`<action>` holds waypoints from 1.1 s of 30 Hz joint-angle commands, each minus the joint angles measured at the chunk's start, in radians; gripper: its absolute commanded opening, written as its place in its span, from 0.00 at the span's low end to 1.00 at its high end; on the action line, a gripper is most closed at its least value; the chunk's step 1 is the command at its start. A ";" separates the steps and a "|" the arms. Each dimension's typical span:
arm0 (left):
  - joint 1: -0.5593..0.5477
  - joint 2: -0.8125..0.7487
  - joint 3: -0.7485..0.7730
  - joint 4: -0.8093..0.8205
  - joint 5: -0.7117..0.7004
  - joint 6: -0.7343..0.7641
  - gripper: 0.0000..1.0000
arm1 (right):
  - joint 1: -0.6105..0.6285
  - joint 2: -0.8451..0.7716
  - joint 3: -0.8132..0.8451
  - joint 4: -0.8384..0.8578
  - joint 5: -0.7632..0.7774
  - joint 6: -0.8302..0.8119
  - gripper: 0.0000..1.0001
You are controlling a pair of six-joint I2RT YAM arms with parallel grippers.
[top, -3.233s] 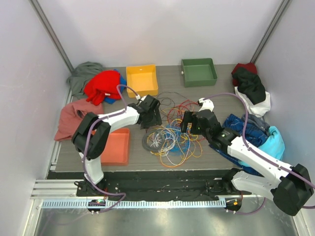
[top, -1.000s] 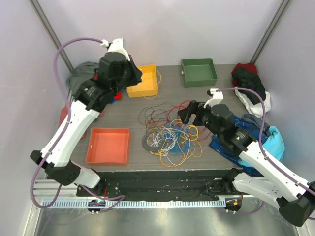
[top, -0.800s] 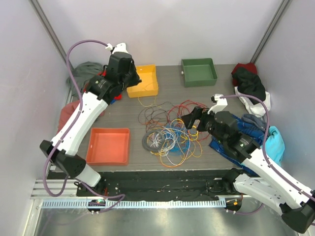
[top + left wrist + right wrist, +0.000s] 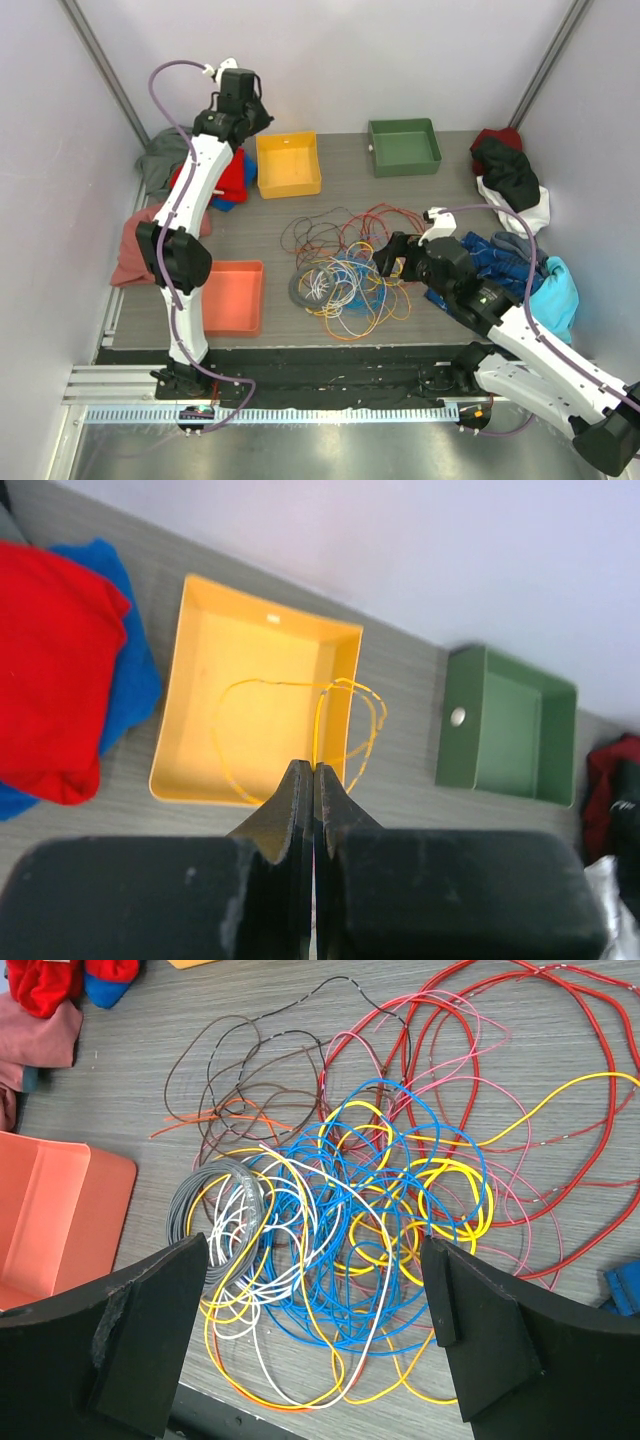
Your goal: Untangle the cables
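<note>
Cables [image 4: 345,275] are lying in a loose tangled heap in the middle of the desk [image 4: 450,190], just beside the orange tray [image 4: 228,297] and nearer to me than the yellow tray [image 4: 288,163] and the green tray [image 4: 404,146]. I am holding my left gripper [image 4: 245,115] high above the far left part of the desk, close to the yellow tray, with the arm stretching up and away from its base. In the left wrist view its two fingers are pressing together on a thin yellow cable [image 4: 330,705], which is curling out from the tips in a few loops that show over the yellow tray's floor and its right wall. A red cloth [image 4: 50,670] is lying on a blue cloth [image 4: 130,670] to the left of that tray. My right gripper [image 4: 392,258] is hovering over the right edge of the heap with its fingers [image 4: 150,1330] spread wide apart and nothing between them. From the right wrist view, red loops [image 4: 520,1070] are sprawling on the far right side, with thin pink strands among them, blue strands [image 4: 350,1210] and yellow strands [image 4: 455,1185] are crossing one another in the middle, and a grey coil [image 4: 200,1205] with white strands through it is sitting at the left, near the orange tray. Dark strands [image 4: 250,1070] and one short orange strand are spreading out on the far left side of the pile.
</note>
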 commanded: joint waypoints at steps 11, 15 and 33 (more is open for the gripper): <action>0.041 0.040 -0.107 0.166 0.116 -0.028 0.00 | 0.002 0.030 -0.045 0.058 -0.035 0.029 0.97; 0.037 0.063 -0.154 0.202 0.136 -0.043 0.00 | 0.002 0.039 -0.050 0.056 -0.032 0.026 0.97; -0.005 -0.167 -0.232 0.173 0.041 0.010 0.73 | 0.002 0.071 -0.019 0.058 -0.006 0.023 1.00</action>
